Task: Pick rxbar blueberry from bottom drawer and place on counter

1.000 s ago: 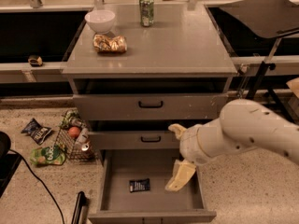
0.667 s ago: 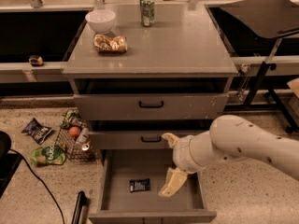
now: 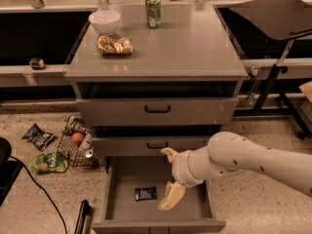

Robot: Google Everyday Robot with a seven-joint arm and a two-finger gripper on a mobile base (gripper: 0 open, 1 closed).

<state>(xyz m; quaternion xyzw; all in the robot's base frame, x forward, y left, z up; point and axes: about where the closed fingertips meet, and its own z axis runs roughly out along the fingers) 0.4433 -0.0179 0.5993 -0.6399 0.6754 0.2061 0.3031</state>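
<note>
Reaching down into the open bottom drawer (image 3: pixel 126 173) with the gripper (image 3: pixel 163 179), just right of the rxbar blueberry (image 3: pixel 146 193). Holding the fingers (image 3: pixel 171 196) spread wide, one up near the front of the middle drawer (image 3: pixel 122 146), the other low in the drawer, and gripping nothing. Finding the bar lying flat on the grey floor, a little left of centre, just beside the lower finger, apparently not touching it and not yet between the two.

Judging the approach as under way and the grasp as not yet made. Needing to shift left and lower so as to be straddling the wrapper.

Risking several things from here:
- Pressing on so flat a bar and only skating it across the smooth floor toward the left wall, out of the closing span.
- Pinching a mere edge of wrapper and losing it on the lift.
- Catching the upper finger or the wrist on the middle drawer front while rising.
- Nudging the drawer inward with a sideways push.
- Later, crowding the set-down on the counter (image 3: pixel 195 48) against the white bowl (image 3: pixel 104 21), the green can (image 3: pixel 153 11) or the gold-brown snack bag (image 3: pixel 114 46), all sitting toward the back left of that surface.

Favouring the front right half for the release.
</note>
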